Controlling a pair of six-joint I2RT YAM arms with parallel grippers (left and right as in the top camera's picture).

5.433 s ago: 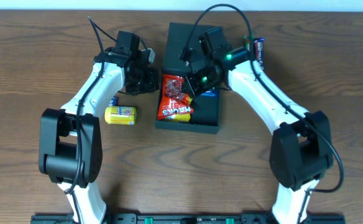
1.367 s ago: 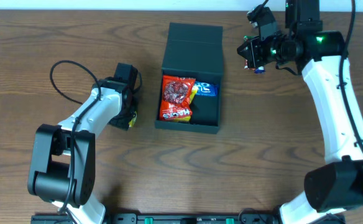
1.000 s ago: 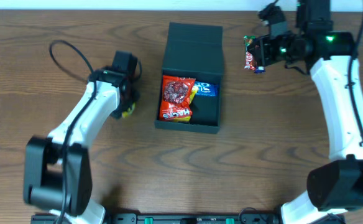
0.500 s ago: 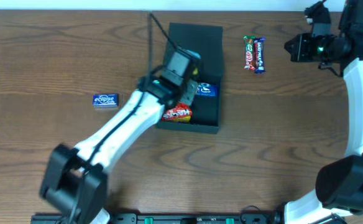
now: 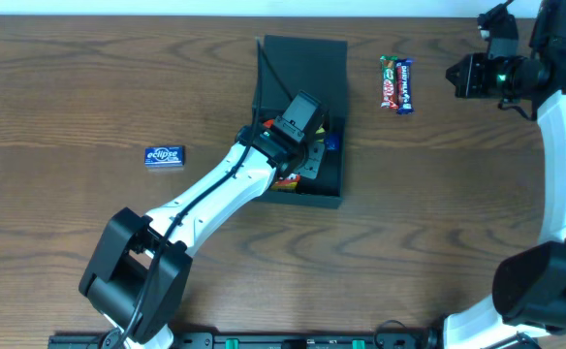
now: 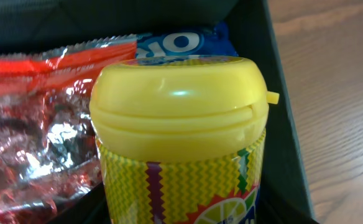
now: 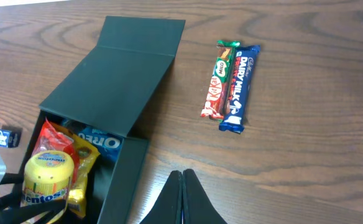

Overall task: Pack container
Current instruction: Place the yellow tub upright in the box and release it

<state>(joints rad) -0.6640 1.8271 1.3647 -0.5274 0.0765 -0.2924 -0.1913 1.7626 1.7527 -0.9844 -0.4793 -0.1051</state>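
From overhead, the container (image 5: 307,199) sits open mid-counter, its flap lid (image 5: 302,60) laid back flat and away from us so the mouth is free for loading. The left arm (image 5: 215,189) reaches across into it, and the left jaws are hidden under the wrist. The right arm (image 5: 559,145) is parked well off to the far right, which we judge keeps it out of the left arm's way. A blue gum pack (image 5: 164,156) lies well apart to the left of the box. Two chocolate bars (image 5: 395,83) lie side by side just right of the lid, both not yet packed.

In the left wrist view, a yellow bottle (image 6: 178,118) fills the frame, upright. Behind it are a red foil packet (image 6: 38,118) and a blue Oreo pack (image 6: 181,42). The box wall (image 6: 281,143) runs just to the right. Dark fingertips show blurred low on both sides of the bottle.

In the right wrist view, the right jaws are closed on nothing and hang over bare counter (image 7: 306,155). The bottle stands over the left-hand part of the box, with dark fingers low around its base. We judge that the left jaws are gripping it, upright so that it fits the gap beside the packets.
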